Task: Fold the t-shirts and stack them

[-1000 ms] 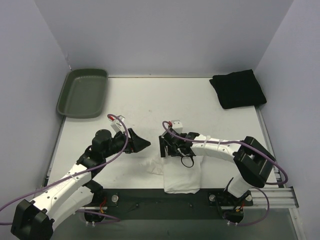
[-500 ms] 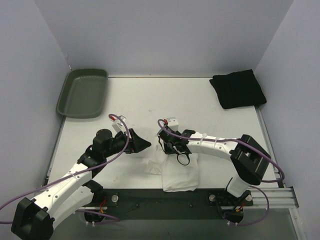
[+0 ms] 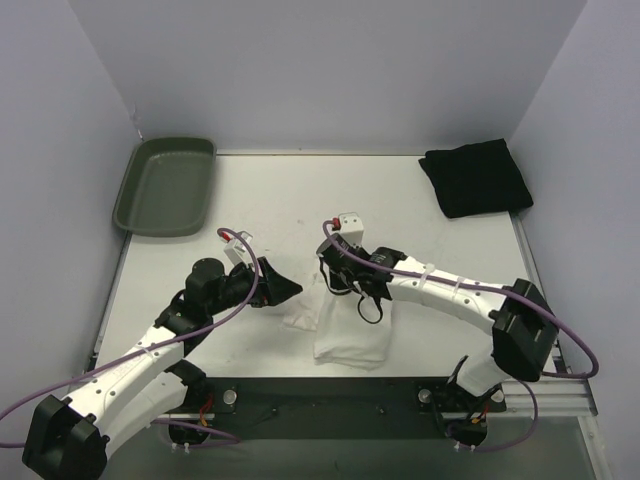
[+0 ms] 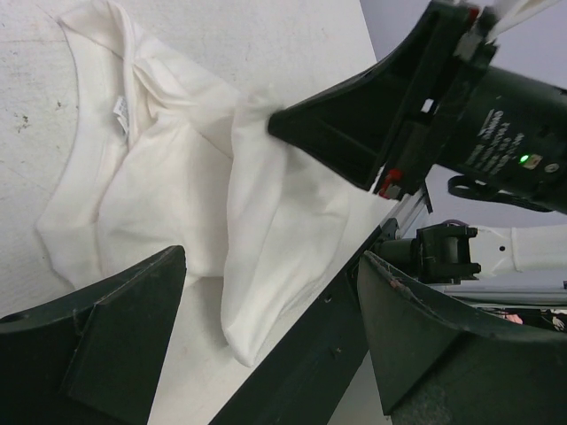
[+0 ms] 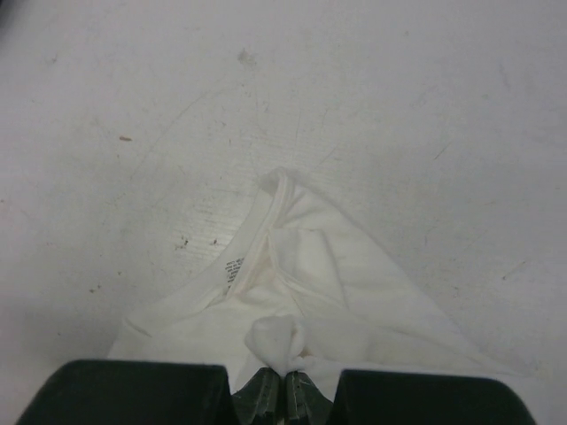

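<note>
The white t-shirt [image 3: 352,332] lies bunched near the table's front edge, collar and label showing [image 5: 266,257]. My right gripper [image 3: 334,281] is shut on a pinched tuft of its cloth [image 5: 285,391], lifting a fold of it [image 4: 266,230]. My left gripper [image 3: 287,290] hovers just left of the shirt, open, with nothing between its fingers [image 4: 275,354]. The right gripper's black fingers [image 4: 354,124] show in the left wrist view, holding the cloth. The black t-shirt [image 3: 476,178] sits folded at the far right corner.
A dark green tray [image 3: 166,186] rests at the far left corner. A black strip [image 3: 330,400] runs along the near edge between the arm bases. Grey walls close in the table on three sides.
My right gripper has shut on the white t-shirt and drawn it slightly left and away from the front edge. The left arm has stayed put.
</note>
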`<action>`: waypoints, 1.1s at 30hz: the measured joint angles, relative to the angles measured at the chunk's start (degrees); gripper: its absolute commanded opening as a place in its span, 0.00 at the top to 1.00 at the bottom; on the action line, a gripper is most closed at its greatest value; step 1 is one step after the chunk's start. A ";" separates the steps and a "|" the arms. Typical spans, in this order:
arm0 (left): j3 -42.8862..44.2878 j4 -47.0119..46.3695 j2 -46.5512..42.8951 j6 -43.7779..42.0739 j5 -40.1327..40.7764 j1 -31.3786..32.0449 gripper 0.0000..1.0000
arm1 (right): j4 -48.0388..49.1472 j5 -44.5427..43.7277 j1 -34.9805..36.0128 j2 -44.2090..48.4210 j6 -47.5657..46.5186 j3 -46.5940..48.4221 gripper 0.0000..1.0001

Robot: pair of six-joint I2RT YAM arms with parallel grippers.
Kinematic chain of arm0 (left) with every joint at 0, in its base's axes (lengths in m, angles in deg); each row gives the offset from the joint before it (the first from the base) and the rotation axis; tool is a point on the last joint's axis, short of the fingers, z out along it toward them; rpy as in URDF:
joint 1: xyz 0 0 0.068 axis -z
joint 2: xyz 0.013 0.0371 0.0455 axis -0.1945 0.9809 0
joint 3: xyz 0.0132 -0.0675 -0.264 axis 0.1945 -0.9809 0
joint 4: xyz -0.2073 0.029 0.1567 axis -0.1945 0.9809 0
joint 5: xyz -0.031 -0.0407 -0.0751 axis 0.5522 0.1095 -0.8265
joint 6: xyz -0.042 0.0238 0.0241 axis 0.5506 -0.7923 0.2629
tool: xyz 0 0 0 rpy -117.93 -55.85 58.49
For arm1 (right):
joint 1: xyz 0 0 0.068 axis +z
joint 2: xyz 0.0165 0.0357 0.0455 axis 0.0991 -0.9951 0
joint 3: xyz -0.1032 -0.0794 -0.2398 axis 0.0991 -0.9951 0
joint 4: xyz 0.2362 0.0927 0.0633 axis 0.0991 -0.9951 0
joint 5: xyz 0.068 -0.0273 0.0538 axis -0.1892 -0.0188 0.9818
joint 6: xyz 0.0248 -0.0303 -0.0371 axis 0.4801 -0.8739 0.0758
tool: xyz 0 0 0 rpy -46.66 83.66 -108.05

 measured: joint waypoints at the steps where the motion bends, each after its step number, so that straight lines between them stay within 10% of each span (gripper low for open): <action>1: 0.00 -0.02 0.00 -0.02 0.00 0.00 0.12 | -0.07 -0.37 -0.15 0.52 0.02 0.42 1.00; 16: -0.59 -1.57 -0.02 0.13 -0.33 0.00 0.12 | -1.51 -4.81 -7.67 3.19 1.81 5.70 1.00; 24: -1.07 -1.84 -0.04 0.17 -0.46 0.00 0.12 | 0.81 -2.80 -10.38 -11.10 1.42 20.39 1.00; 28: -1.49 -2.23 -0.02 0.20 -0.68 0.00 0.12 | 2.84 0.17 -10.91 -20.65 1.33 25.75 0.28; 33: -1.57 -2.05 -0.46 0.11 -0.96 0.00 0.12 | 3.82 3.63 -10.97 -30.29 -0.42 31.61 0.04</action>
